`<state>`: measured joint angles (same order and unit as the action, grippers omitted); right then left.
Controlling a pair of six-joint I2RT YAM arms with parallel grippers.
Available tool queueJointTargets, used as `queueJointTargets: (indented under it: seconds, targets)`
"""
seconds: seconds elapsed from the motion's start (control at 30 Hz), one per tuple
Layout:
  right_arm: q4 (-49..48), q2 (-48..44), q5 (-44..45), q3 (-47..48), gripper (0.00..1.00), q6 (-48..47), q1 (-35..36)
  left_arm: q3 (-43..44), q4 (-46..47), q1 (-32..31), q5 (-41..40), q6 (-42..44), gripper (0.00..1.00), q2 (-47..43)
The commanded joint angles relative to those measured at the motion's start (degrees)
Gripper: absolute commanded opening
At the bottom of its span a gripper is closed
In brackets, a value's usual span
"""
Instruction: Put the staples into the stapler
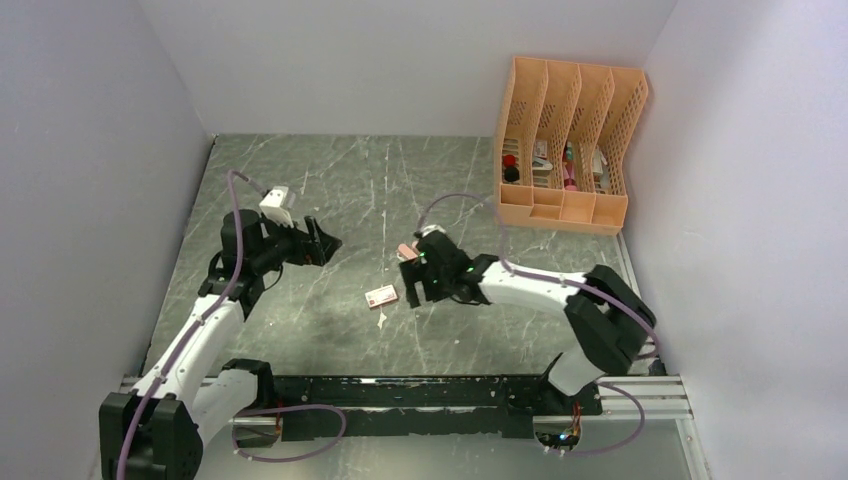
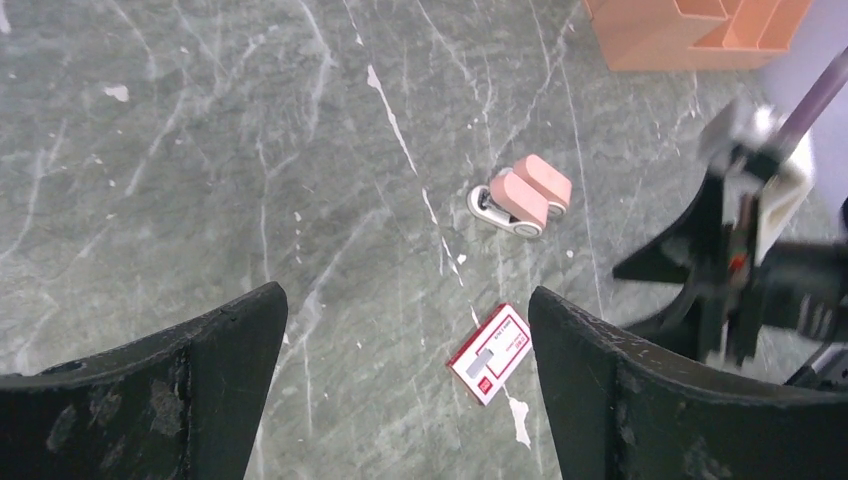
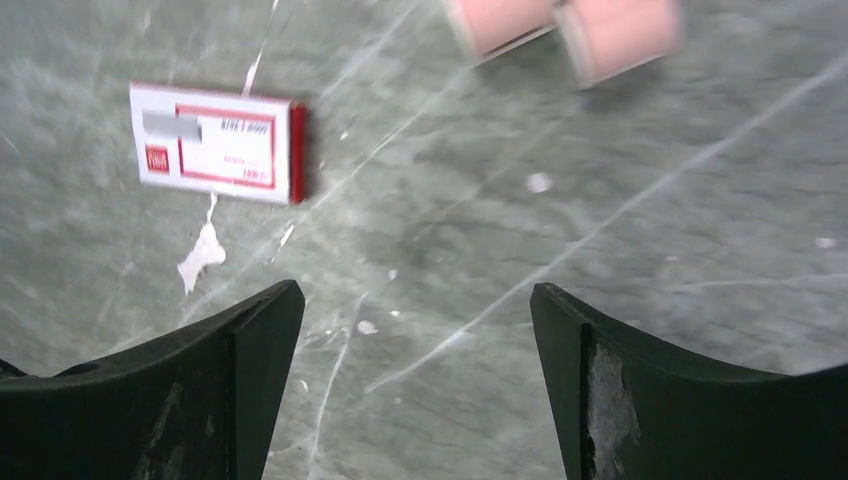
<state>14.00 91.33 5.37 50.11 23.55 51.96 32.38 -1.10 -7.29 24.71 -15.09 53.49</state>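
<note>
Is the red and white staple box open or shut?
Shut. The staple box lies flat, label up, with nothing slid out of it in either wrist view.

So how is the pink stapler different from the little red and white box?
The stapler is pink with a pale grey part; the box is white with red edges and print. The stapler is rounded and chunky; the box is flat and rectangular. The stapler lies farther back on the table than the box. Both rest on the table, apart from each other.
</note>
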Motion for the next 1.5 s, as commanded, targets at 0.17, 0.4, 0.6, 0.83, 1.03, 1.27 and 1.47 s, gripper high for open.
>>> queueJointTargets:
  seconds: [0.17,0.4,0.6,0.83,1.03,1.27,1.47]
  targets:
    - [-7.2,-6.7,-8.3,-6.5,0.90,2.4,-11.1,-2.2,-0.3,-7.1,4.2,8.7,0.96,1.1]
    - [-9.2,-6.7,-9.4,-7.8,0.90,2.4,-11.3,0.3,-0.6,-15.4,3.6,19.1,0.94,8.8]
    - [-9.3,-8.8,-8.2,-9.7,0.90,2.0,-11.8,0.2,-1.4,-22.1,2.2,30.2,0.93,12.3]
    - [-10.1,-9.3,-8.6,-11.9,0.90,3.2,-14.3,-2.1,5.2,-27.5,-2.7,30.9,0.85,16.7]
    - [-12.9,-9.8,-10.1,-14.1,0.90,4.0,-15.3,0.3,1.8,-31.1,-4.1,37.1,0.85,20.6]
    - [-12.0,-11.3,-8.9,-14.9,0.90,2.5,-15.7,0.7,-2.6,-32.2,-6.7,42.2,0.84,22.0]
    - [-12.3,-11.9,-10.9,-14.9,0.90,2.6,-15.8,-0.9,-1.5,-32.1,-9.7,43.5,0.80,23.1]
